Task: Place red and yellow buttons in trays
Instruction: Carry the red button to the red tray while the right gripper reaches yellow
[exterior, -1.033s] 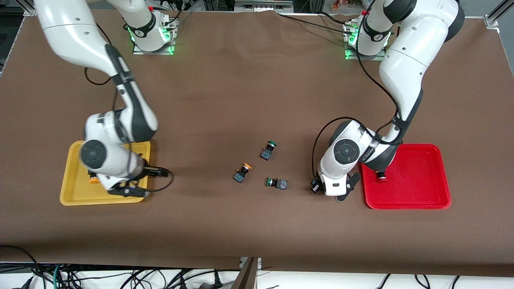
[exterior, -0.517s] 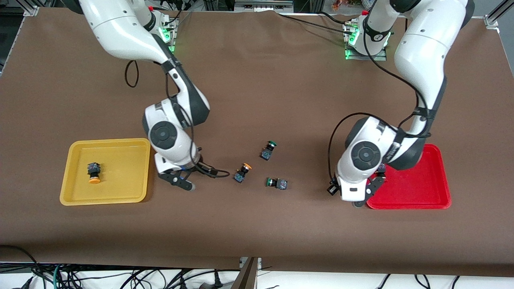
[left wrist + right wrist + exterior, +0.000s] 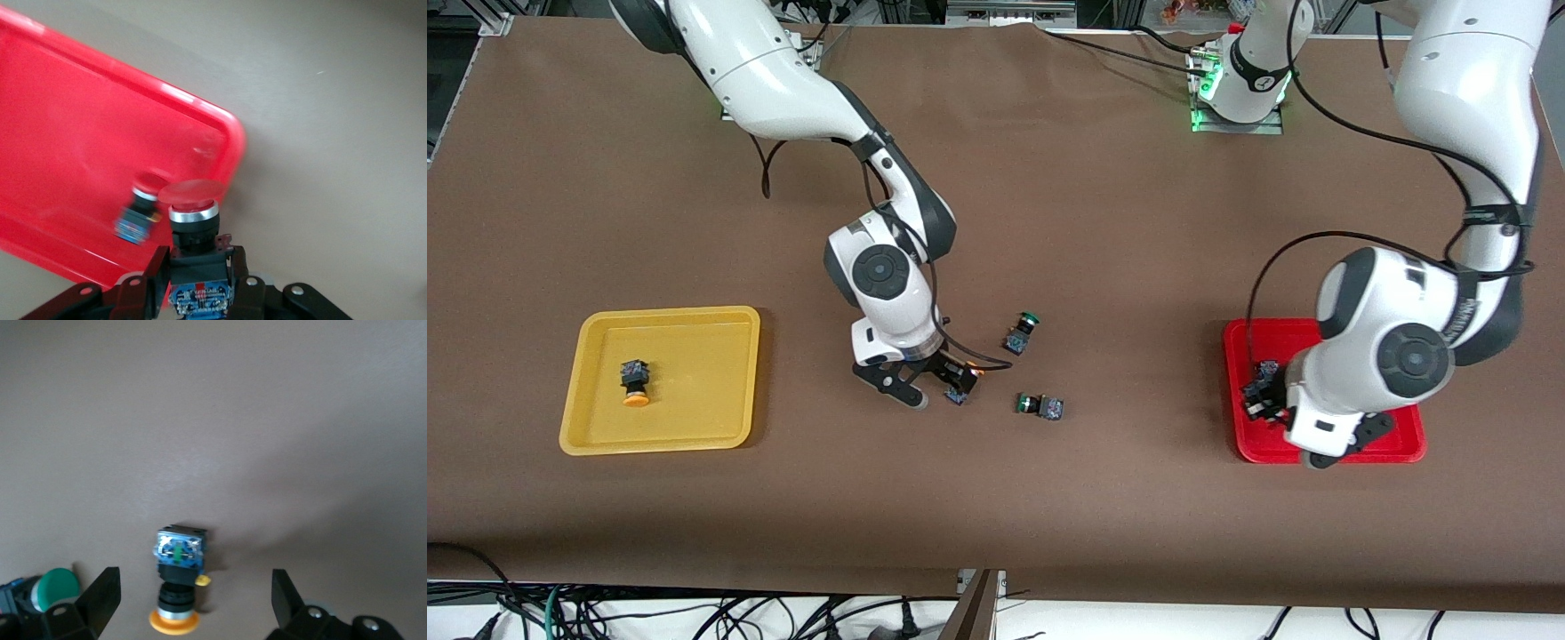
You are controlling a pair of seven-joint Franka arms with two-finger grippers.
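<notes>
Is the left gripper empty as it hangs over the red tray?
No: in the left wrist view the left gripper is shut on a red-capped button over the red tray.

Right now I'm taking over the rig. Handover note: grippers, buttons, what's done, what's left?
Left gripper: shut on a red button, over the red tray.
Right gripper: open, astride the loose yellow button at mid-table.
Done: one yellow button lies in the yellow tray; one red button lies in the red tray.
Left: release the held red button into the red tray; grasp the loose yellow one and carry it to the yellow tray. The two green buttons stay on the table.
</notes>
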